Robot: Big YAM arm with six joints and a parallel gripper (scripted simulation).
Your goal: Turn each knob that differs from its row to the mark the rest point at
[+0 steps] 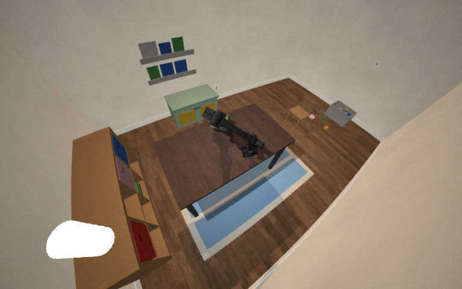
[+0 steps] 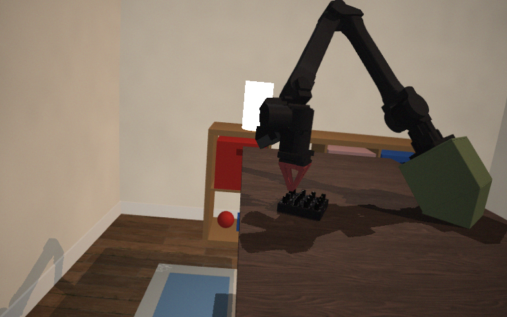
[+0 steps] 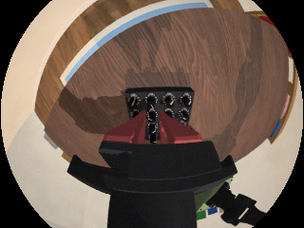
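Observation:
The black knob box (image 1: 248, 155) (image 2: 298, 212) (image 3: 160, 90) stands flat on the table, with rows of small black knobs on top. In the wrist view, the far row of four knobs shows fully, with white marks around them. The red fingers hide parts of the nearer rows. My gripper (image 2: 292, 189) (image 3: 152, 113) points straight down, its fingers parted by a narrow gap. The tips are at the height of the knob tops, around or just above one knob (image 3: 152, 115) of the second visible row. No firm grip shows. The line directions are too small to read surely.
The dark wooden table (image 1: 197, 161) (image 2: 366, 275) has an edge close beyond the box. The green block (image 2: 441, 184) at the arm's base stands on the table. A blue rug (image 1: 248, 204) lies on the floor beyond the table edge. The shelf (image 1: 94, 186) stands apart.

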